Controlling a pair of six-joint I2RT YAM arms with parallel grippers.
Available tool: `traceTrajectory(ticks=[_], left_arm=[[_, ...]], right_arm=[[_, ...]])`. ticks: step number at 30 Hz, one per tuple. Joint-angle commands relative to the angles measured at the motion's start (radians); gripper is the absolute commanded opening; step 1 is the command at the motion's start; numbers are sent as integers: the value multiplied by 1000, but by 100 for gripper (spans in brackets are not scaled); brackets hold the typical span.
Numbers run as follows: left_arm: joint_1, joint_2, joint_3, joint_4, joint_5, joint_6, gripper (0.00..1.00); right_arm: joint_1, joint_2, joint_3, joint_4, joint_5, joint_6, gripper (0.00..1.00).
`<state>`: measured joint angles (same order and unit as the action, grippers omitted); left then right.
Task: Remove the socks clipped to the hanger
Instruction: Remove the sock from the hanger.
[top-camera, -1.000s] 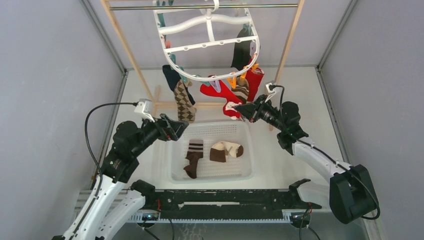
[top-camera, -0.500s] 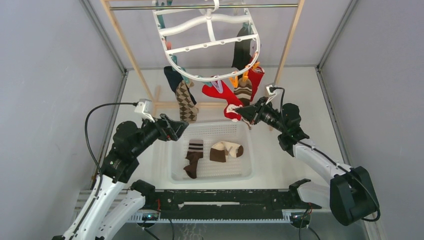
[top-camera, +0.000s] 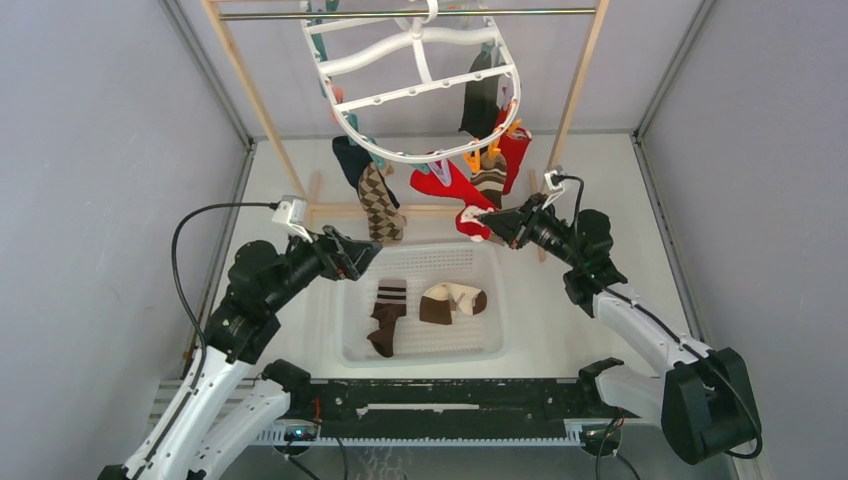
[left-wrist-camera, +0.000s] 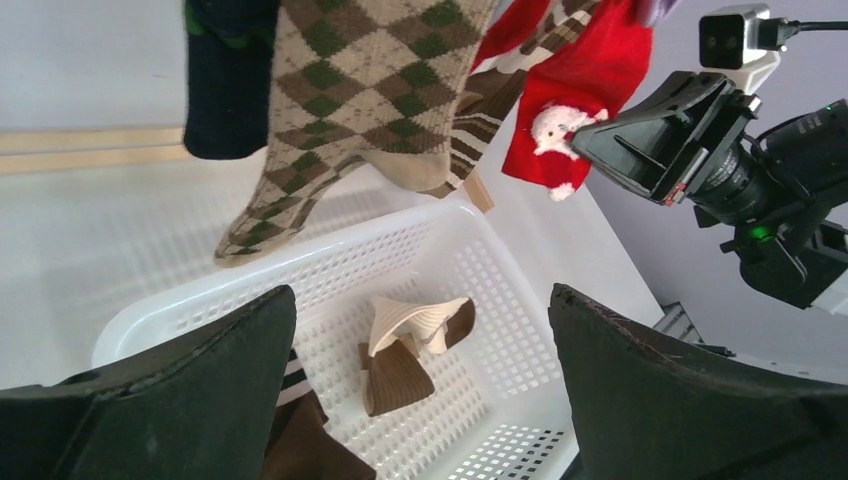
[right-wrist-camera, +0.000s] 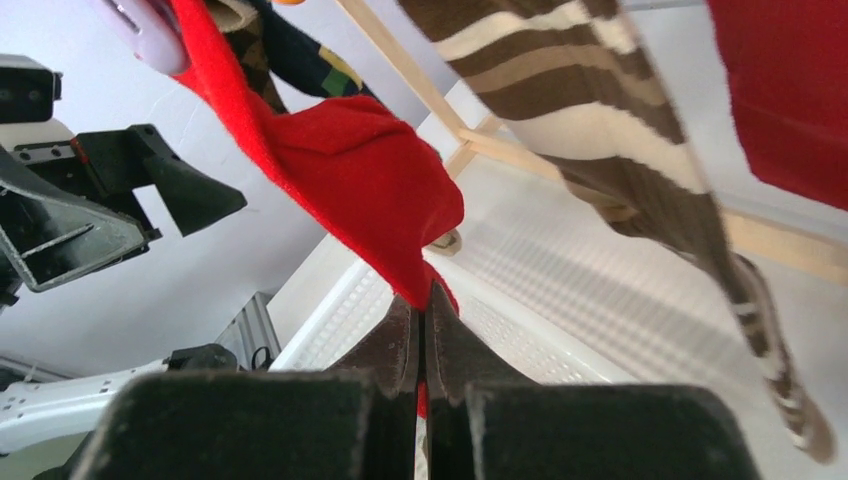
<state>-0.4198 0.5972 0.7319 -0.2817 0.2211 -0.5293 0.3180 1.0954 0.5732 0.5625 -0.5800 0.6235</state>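
The white oval hanger hangs from the rod at the back, with socks clipped along its near rim. A navy sock and a tan argyle sock hang on the left. A red sock with white marks, a brown striped sock, a second red sock and a black sock hang on the right. My right gripper is shut on the toe of the red sock, which is stretched taut from its clip. My left gripper is open and holds nothing, below the argyle sock.
A white perforated basket sits under the hanger and holds a brown striped sock and a beige and brown sock. A wooden rack with a metal rod carries the hanger. Grey walls close in both sides.
My right gripper has drawn to the right with the red sock's toe. The hanger and its socks have swung right with it. The left arm has hardly moved.
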Motion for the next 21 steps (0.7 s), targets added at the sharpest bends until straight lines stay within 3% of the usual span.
traceTrajectory(ticks=[1, 8, 21], left_arm=[[-57, 38, 43, 80, -11, -18, 100], [-172, 86, 124, 90, -86, -7, 100], [-195, 92, 182, 85, -103, 18, 100]], right_arm=[[52, -40, -7, -1, 3, 2, 0], [197, -58, -7, -41, 86, -41, 0], [381, 55, 61, -11, 150, -56, 0]])
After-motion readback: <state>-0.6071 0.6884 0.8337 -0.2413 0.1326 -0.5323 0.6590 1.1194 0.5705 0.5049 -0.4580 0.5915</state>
